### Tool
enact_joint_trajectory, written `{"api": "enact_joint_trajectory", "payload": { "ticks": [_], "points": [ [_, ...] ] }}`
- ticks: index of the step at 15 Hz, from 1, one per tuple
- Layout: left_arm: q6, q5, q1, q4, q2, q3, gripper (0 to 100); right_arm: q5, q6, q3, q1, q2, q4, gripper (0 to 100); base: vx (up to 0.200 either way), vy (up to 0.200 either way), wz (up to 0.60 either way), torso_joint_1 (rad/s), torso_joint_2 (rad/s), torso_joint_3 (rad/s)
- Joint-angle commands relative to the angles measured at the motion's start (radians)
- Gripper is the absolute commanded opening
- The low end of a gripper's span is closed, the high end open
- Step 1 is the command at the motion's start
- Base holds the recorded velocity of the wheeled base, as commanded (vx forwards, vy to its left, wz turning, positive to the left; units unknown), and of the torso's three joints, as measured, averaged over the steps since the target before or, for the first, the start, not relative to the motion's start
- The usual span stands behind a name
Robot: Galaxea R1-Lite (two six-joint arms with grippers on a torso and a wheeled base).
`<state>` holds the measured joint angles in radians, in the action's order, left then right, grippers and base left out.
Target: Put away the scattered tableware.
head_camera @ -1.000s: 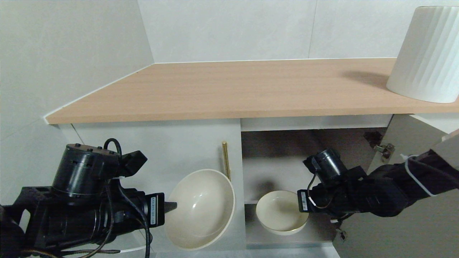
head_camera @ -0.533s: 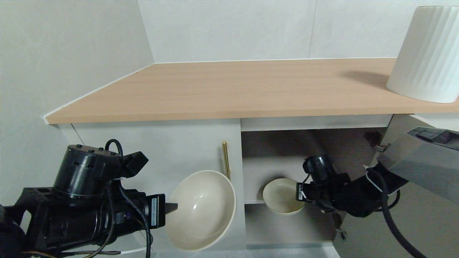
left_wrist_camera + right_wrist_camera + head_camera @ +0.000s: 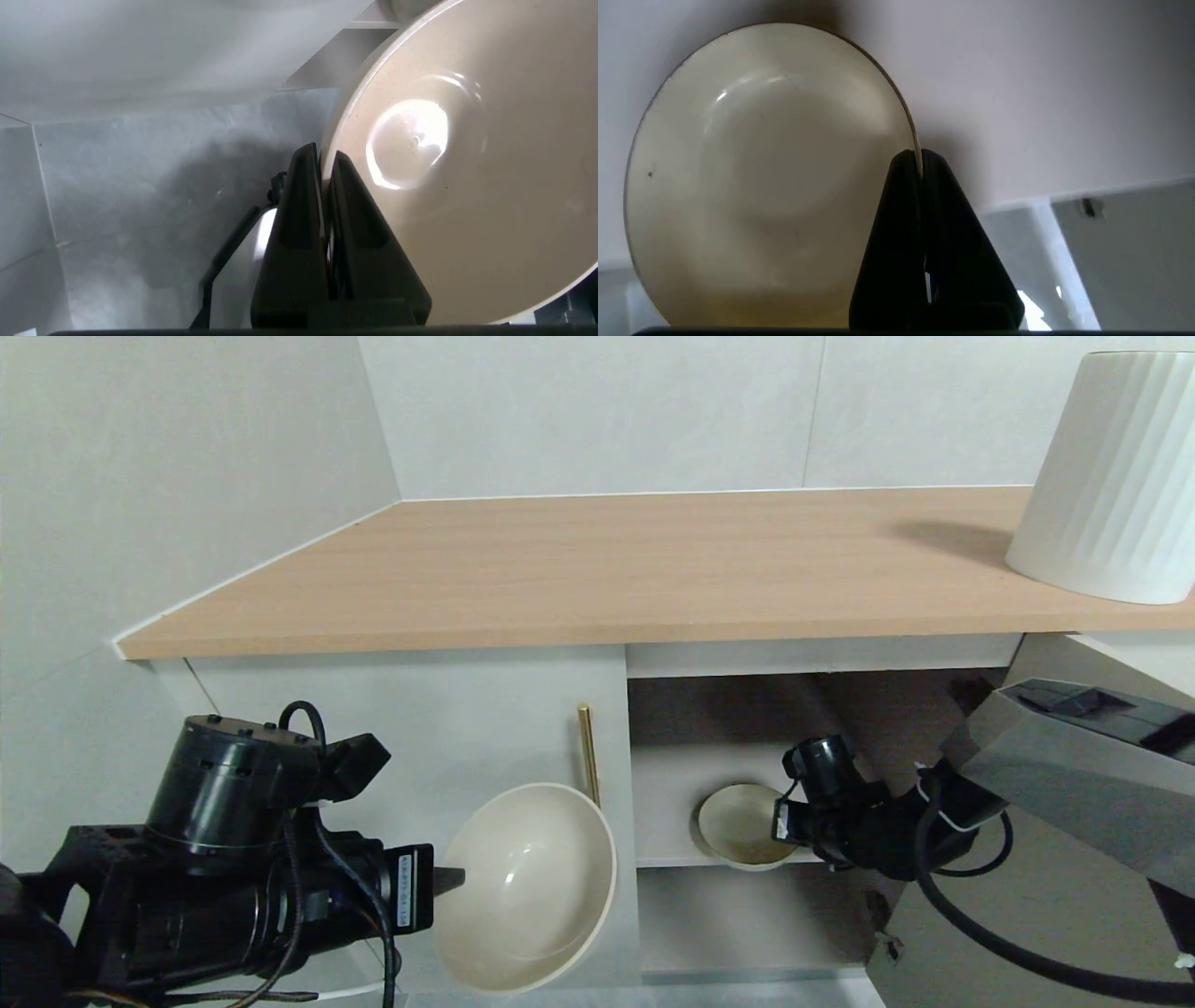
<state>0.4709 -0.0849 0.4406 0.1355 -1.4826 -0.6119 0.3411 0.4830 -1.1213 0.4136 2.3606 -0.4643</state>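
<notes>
A large cream bowl (image 3: 527,887) is held tilted by its rim before a closed cabinet door (image 3: 420,728); a small cream bowl (image 3: 739,823) is held inside the open cabinet (image 3: 709,719).

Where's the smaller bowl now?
In the head view, the small bowl is inside the open cabinet on the robot's right, held by its rim in the right gripper, right of the gold handle.

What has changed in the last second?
The right gripper carried the small bowl down and deeper into the open cabinet. The left gripper still clamps the large bowl before the closed door; the white container stayed put.
</notes>
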Motion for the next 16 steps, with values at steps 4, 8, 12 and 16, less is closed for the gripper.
{"api": "enact_joint_trajectory", "payload": {
  "ticks": [4, 8, 12, 16],
  "points": [
    [0.0, 0.001, 0.003, 0.001, -0.022, 0.0, 0, 0.036, 0.0, -0.061, -0.021, 0.043, -0.002, 0, 0.0, 0.0, 0.0, 0.0, 0.0, 0.0],
    [0.0, 0.002, 0.003, 0.001, -0.021, 0.0, 0, 0.038, 0.008, -0.08, -0.024, 0.051, -0.004, 0, 0.0, 0.0, 0.0, 0.0, 0.0, 0.0],
    [0.0, 0.002, 0.003, 0.001, -0.021, 0.0, 0, 0.039, 0.011, -0.103, -0.038, 0.068, -0.002, 0, 0.0, 0.0, 0.0, 0.0, 0.0, 0.0],
    [0.0, 0.002, 0.003, 0.003, -0.021, 0.0, 0, 0.052, 0.012, -0.115, -0.045, 0.069, -0.004, 100, 0.0, 0.0, 0.0, 0.0, 0.0, 0.0]
  ]
}}
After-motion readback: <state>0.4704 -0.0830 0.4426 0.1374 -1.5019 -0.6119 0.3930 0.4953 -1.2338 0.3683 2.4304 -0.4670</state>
